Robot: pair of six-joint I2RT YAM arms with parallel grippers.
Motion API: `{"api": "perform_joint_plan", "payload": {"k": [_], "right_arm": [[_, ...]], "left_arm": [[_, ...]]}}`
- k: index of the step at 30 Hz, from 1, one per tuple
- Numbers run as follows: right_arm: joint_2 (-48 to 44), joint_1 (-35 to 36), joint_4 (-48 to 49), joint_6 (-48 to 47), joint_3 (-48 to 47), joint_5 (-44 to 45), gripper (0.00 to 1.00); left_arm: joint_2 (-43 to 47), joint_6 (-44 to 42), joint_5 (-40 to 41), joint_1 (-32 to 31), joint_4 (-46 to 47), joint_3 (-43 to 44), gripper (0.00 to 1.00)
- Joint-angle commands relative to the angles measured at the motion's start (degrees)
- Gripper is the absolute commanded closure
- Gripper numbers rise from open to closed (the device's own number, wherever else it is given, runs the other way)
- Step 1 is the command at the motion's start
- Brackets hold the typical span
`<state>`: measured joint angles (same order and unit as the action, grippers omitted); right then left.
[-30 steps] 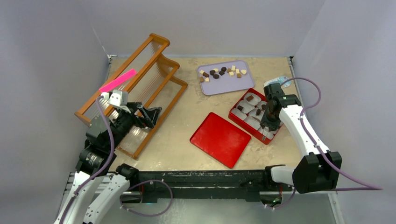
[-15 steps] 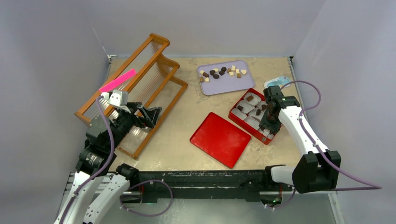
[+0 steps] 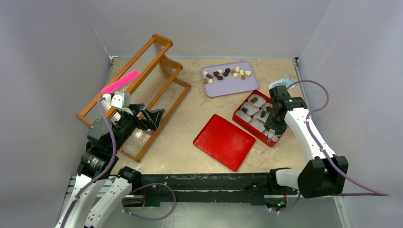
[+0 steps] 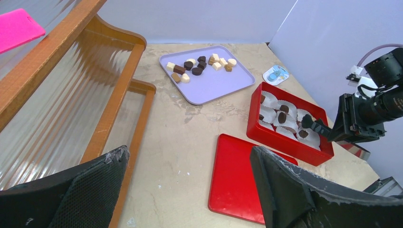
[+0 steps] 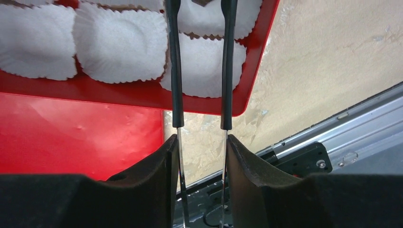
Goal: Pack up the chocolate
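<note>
Only a slight sway of the right arm (image 3: 306,130): drifted a touch left half a second ago, now swung back right, lower part leaning further toward the wall. Purple cable (image 3: 318,88) looped wider. Right gripper (image 3: 274,124) and pinched tongs (image 5: 174,71) barely shifted over the red box (image 3: 247,127).

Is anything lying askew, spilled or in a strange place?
No chocolate pieces have spilled: all lie on the lavender tray or in the white paper cups of the red box. The wooden rack with ribbed clear panels sits diagonally at the left, with a pink strip resting on it.
</note>
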<state>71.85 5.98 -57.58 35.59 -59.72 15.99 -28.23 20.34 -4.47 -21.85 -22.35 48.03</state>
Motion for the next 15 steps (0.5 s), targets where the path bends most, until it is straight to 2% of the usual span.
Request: {"api": "perform_joint_plan", "payload": {"k": [1,9,15], "right_arm": [[-1.89,-0.23,-0.63,0.2,-4.3,0.01,0.6],[-0.49,-0.22,4.37,-4.72,-12.12,-1.6,0.61],[0.8,-0.17,13.71,-14.19,-15.96,-10.79,0.61]], "left_arm": [[0.0,-0.83,-0.18,-0.3,0.6,0.27,0.03],[0.02,-0.91,-0.17,-0.3,0.63,0.28,0.03],[0.02,-0.83,-0.53,-0.3,0.72,0.28,0.03]]}}
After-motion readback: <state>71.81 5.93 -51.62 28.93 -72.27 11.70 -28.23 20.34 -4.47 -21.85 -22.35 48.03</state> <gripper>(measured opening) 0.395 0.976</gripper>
